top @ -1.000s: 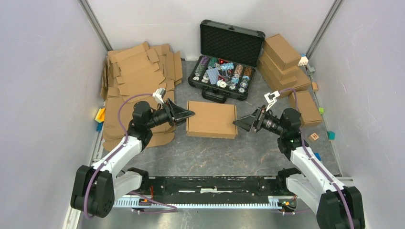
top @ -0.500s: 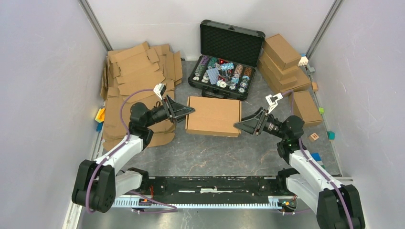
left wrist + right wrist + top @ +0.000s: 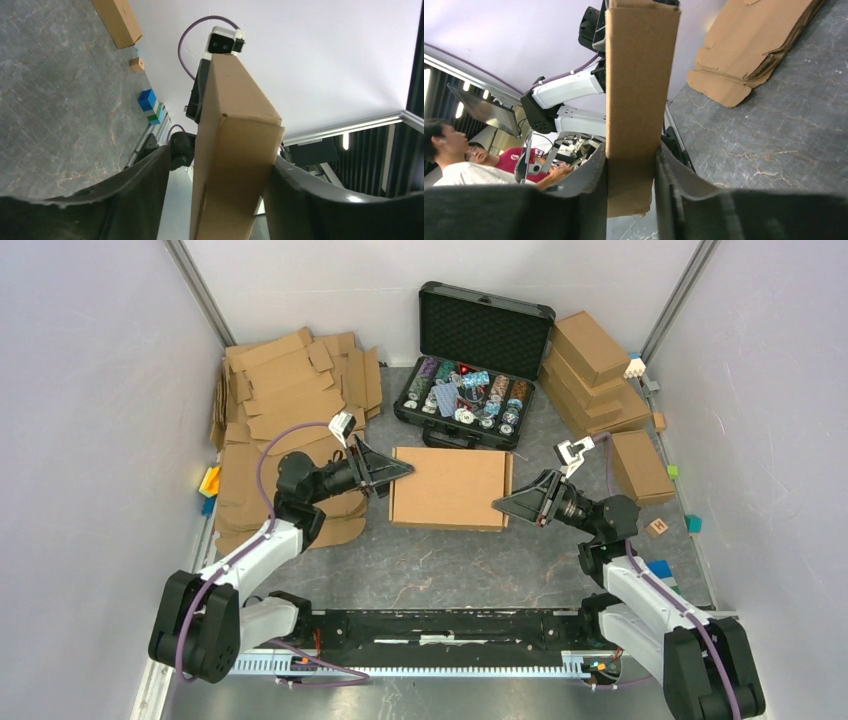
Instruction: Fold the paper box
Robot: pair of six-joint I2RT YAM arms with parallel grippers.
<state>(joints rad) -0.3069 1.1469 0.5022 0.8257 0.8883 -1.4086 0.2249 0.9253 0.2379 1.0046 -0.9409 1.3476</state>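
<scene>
Flanking the folded paper box (image 3: 450, 490) with both of your tools at the middle of the table (image 3: 450, 565).
Box is closed up, flat side up in the top view; it is held up off the table. Your left tool (image 3: 403, 472) is at the box's 9 o'clock end. In the left wrist view its fingers (image 3: 135, 195) straddle the edge with a gap on one side, so it's spread, not clamped. Your right tool (image 3: 498, 504) is at the 4 o'clock corner. In the right wrist view its fingers (image 3: 584, 200) press both faces of the box, pinching it. Flat blanks (image 3: 285, 400) lie at 10 o'clock, an open black case (image 3: 480, 340) at 12, stacked finished boxes (image 3: 590, 365) at 2.
</scene>
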